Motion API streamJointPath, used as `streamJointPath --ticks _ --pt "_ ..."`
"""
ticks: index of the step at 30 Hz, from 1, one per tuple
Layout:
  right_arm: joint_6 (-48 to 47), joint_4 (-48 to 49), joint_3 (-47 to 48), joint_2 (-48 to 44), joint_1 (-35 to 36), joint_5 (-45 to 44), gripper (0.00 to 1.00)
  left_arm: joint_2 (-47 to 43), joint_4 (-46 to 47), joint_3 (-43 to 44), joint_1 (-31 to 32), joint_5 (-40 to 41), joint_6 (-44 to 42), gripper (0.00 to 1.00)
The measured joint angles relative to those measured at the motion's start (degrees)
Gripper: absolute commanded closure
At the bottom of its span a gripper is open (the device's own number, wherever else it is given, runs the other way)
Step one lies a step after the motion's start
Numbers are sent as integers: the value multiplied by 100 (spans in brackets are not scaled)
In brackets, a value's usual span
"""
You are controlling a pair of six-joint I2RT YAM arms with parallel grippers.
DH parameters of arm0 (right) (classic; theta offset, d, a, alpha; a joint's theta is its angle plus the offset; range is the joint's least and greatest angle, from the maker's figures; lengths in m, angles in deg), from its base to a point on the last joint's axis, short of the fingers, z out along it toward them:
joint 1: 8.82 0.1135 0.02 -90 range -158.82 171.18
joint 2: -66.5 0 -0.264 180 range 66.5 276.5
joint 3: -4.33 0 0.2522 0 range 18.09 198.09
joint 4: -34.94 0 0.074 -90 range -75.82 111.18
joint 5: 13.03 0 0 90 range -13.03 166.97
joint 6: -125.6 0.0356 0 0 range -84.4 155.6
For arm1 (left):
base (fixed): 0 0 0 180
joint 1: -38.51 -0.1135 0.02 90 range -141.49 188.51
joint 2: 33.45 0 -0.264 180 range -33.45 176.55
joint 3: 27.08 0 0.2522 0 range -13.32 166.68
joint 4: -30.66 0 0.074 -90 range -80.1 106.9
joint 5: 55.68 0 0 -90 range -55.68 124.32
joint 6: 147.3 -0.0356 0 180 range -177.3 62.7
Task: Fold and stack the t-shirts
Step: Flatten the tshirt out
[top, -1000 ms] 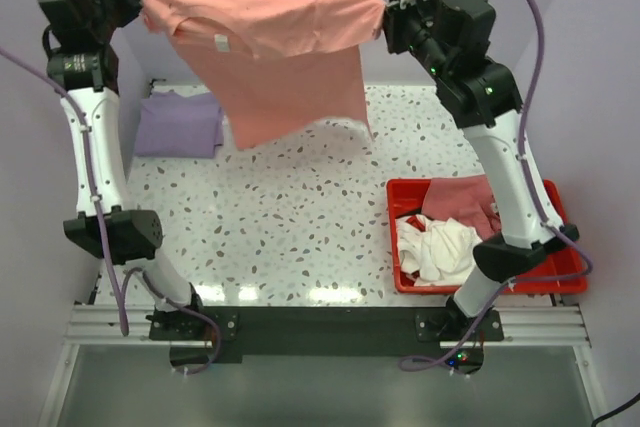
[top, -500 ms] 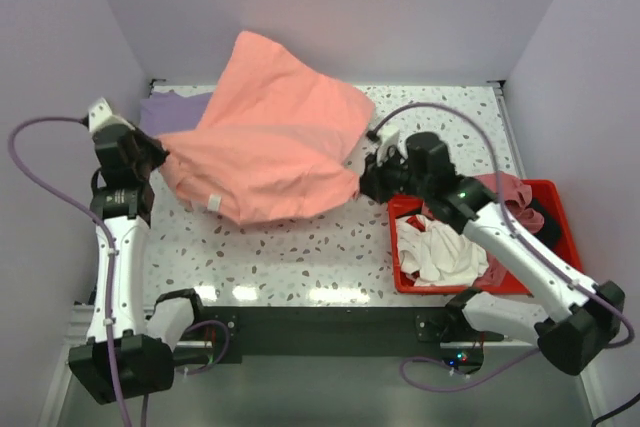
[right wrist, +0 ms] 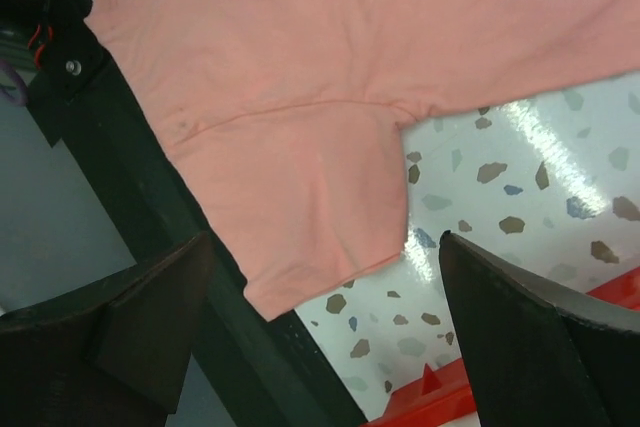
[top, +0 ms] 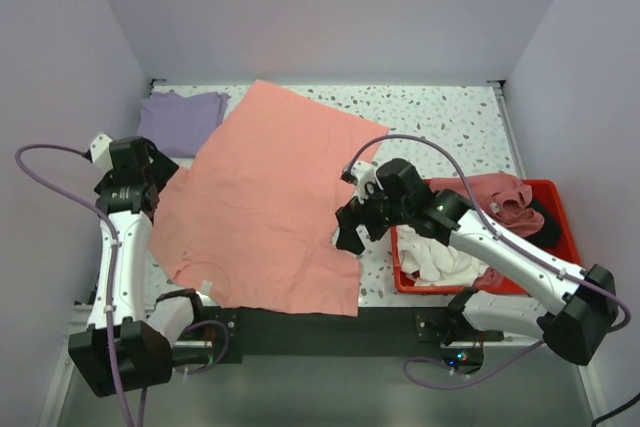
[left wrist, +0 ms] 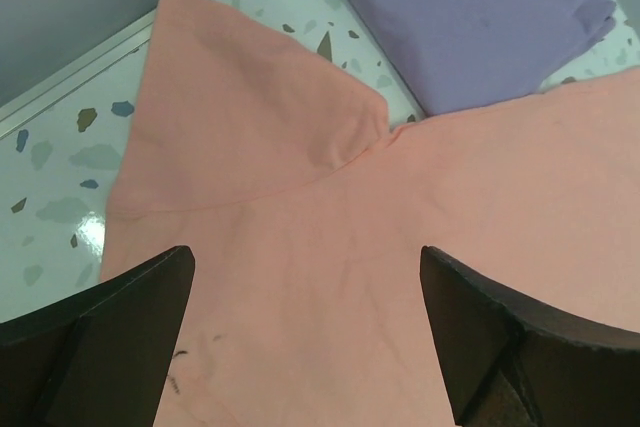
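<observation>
The large salmon-pink t-shirt [top: 265, 212] lies spread flat on the speckled table, its near hem reaching the black front rail. My left gripper [top: 163, 175] hovers open over its left sleeve [left wrist: 250, 117], and nothing lies between the fingers [left wrist: 100, 342]. At the shirt's right sleeve [right wrist: 300, 197], my right gripper [top: 348, 235] also stands open and holds nothing. A folded lavender t-shirt [top: 180, 122] rests at the back left, partly under the salmon one [left wrist: 470, 17]. White [top: 430, 259] and dusty pink [top: 495, 197] t-shirts lie in the bin.
The red plastic bin [top: 535, 183] stands at the right near edge, and my right arm reaches across it. Its corner [right wrist: 430, 402] shows beside the right sleeve. The black front rail [right wrist: 150, 227] runs under the salmon hem. Walls enclose the table on three sides.
Both arms came down from holding the salmon t-shirt stretched in the air. The jaws opened and let it go, and it now lies flat on the table.
</observation>
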Motion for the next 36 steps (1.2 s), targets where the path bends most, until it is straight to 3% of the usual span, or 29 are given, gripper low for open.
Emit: streamJointPath --ticks 8,14,19,29,36 --pt "52 76 588 385 2 -643 1 -306 393 -138 2 -881 -7 0" --pt "162 195 1058 1246 0 -1370 1 -640 833 -1134 2 -1543 44 0" --pt "219 358 2079 2463 -85 -1899 1 -844 1119 -1941 28 -1912 192 0" --pt "297 466 4468 5530 -505 -2260 1 -254 1515 -2302 57 -1759 455 0" --pt "302 321 4684 6120 -555 -2376 1 479 1727 -2446 57 -1416 605 0"
